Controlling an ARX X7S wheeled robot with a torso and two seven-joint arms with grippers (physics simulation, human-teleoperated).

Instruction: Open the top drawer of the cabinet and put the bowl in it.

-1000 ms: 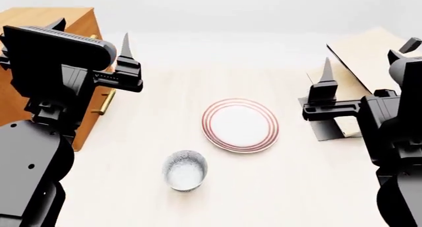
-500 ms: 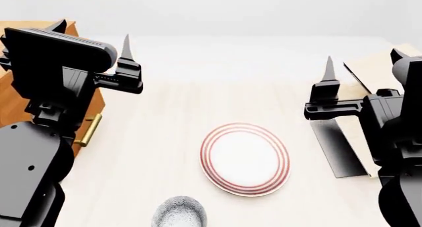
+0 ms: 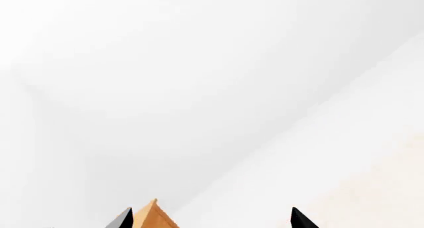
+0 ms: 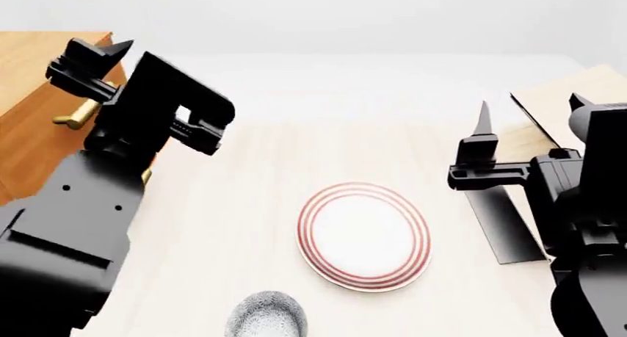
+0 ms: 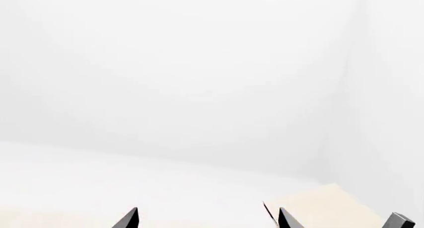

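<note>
Nearest to the robot, at the lower edge of the head view, the small grey-white speckled bowl (image 4: 266, 316) stands on the pale wooden floor (image 4: 245, 205), only partly in view and touched by nothing. Just beyond it lies the flat white plate with red rings (image 4: 363, 235), apart from the bowl.

At the right, the black right gripper (image 4: 529, 124) hangs above the floor with its fingers spread wide and nothing between them. Behind it leans the pale tilted-board shelf rack (image 4: 548, 106).

At the left, the black left gripper (image 4: 98, 62) is raised in front of the orange-brown wooden cabinet (image 4: 34, 109), close to a brass bar handle (image 4: 73, 117). Its fingers (image 3: 301, 219) stand apart in the wrist view, holding nothing; a corner of the cabinet shows beside one tip. Whether the top drawer is open I cannot tell.
</note>
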